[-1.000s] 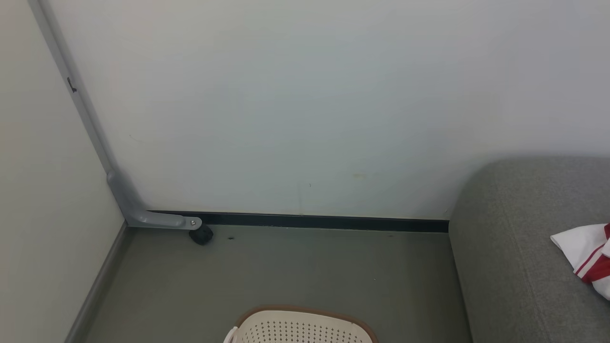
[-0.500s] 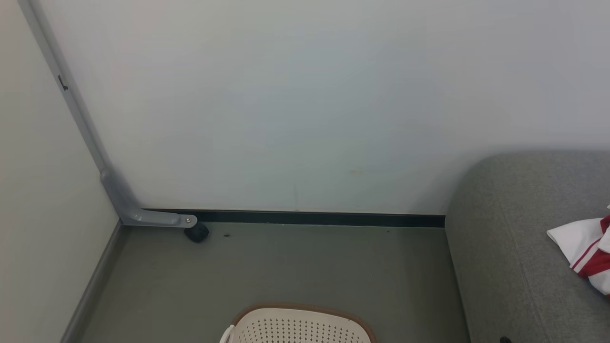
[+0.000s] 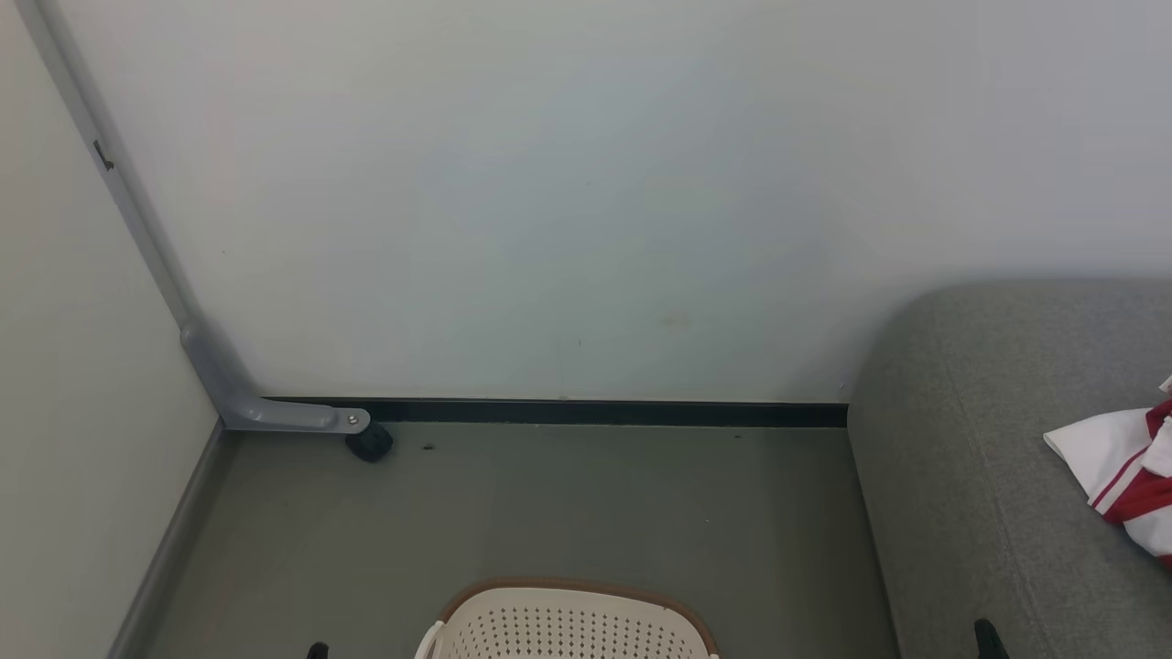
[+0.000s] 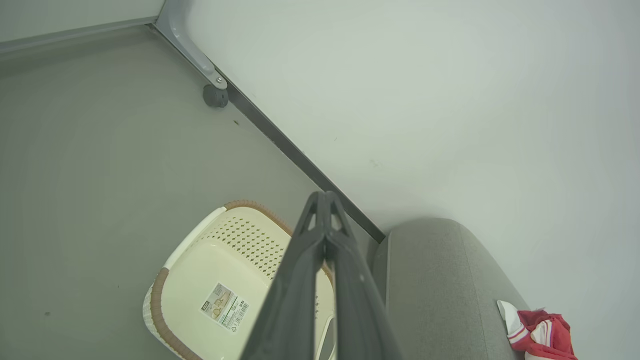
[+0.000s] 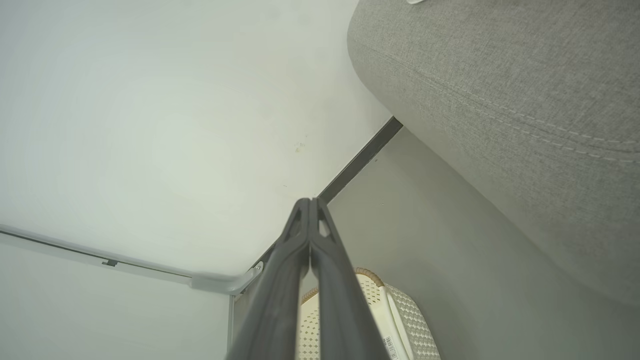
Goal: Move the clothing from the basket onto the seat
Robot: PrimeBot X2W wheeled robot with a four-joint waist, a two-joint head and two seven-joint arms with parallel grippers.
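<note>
The cream basket (image 4: pixel 157 300) with a brown rim stands on the floor; its bare bottom carries a paper label (image 4: pixel 225 307). In the head view the basket (image 3: pixel 568 588) sits at the bottom middle. Red and white clothing (image 3: pixel 1122 471) lies on the grey seat (image 3: pixel 961 476) at the right, and the left wrist view has the clothing (image 4: pixel 542 334) on the seat (image 4: pixel 440 280) too. My left gripper (image 4: pixel 325 195) hangs shut and holds nothing above the basket. My right gripper (image 5: pixel 309 201) is shut and holds nothing, beside the seat (image 5: pixel 500 100) and over the basket (image 5: pixel 400 310).
A white wall with a dark baseboard (image 3: pixel 595 412) runs behind the basket. A grey metal bracket (image 3: pixel 275 416) with a black caster (image 3: pixel 370 444) stands in the left corner. Grey floor (image 3: pixel 568 503) lies between basket, wall and seat.
The head camera has tilted, so the whole picture has shifted a little up and left. Both grippers' dark tips have come into its bottom edge. Basket and clothing lie as before.
</note>
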